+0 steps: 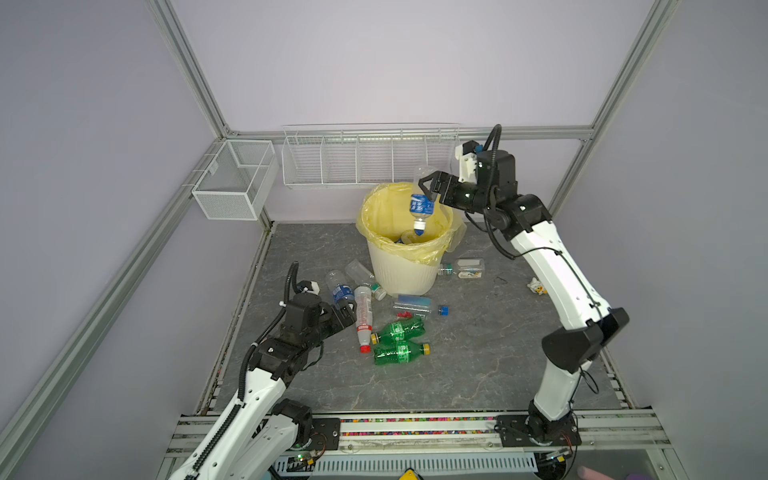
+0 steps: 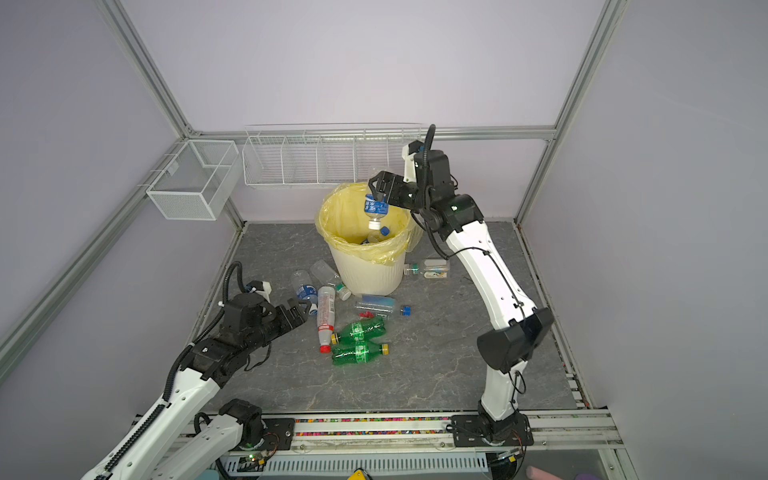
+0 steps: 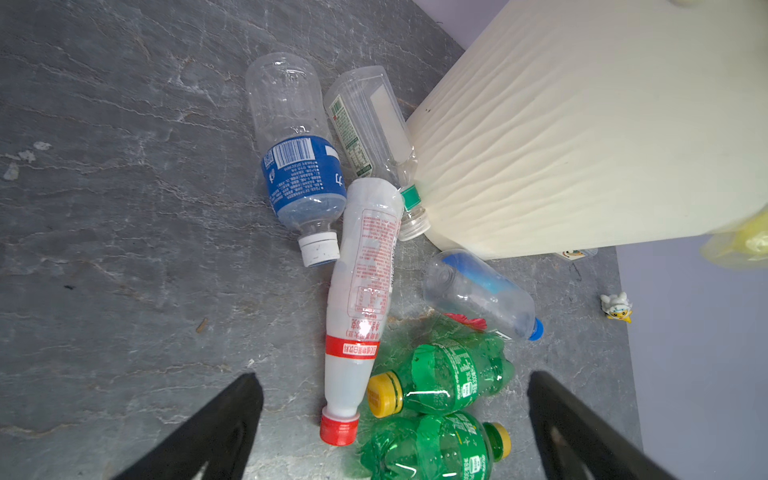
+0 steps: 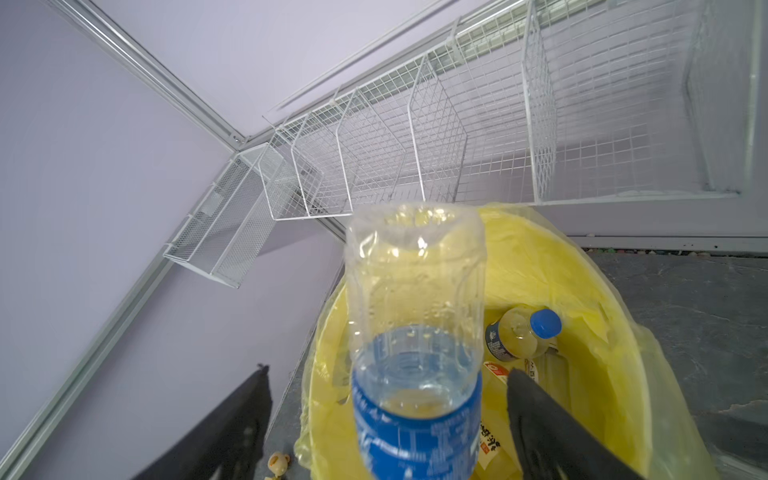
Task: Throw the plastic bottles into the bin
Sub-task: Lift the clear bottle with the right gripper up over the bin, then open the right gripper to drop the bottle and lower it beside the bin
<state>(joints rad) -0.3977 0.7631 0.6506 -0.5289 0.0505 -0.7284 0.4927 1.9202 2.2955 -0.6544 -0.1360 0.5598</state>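
The right claw (image 1: 428, 189) hangs over the bin (image 1: 405, 274), jaws spread wide. A clear bottle with a blue label (image 4: 415, 332) sits between them, cap down and base up, above the yellow-lined mouth. In the right wrist view there is open space between the bottle and one finger. On the other side only a thin gap shows, so the bottle seems free of both pads, though that side is too close to be sure. In both top views its white cap points into the bin, within the rim. A blue-capped bottle (image 4: 523, 332) already lies at the bottom of the bag.

The left claw (image 3: 395, 375) is also wide open, holding nothing, low over the cluster of bottles on the grey bench (image 1: 478, 353) in front of the bin. Just ahead of its fingertips lie the red-capped white bottle (image 3: 361, 291) and two green bottles (image 3: 449, 378) side by side. Beyond them are a second blue-labelled bottle (image 3: 297, 166), a green-banded clear bottle (image 3: 370, 124) touching the bin wall, and a clear bottle with a blue cap (image 3: 482, 291). One more bottle (image 1: 463, 268) lies beside the bin on the right arm's side.
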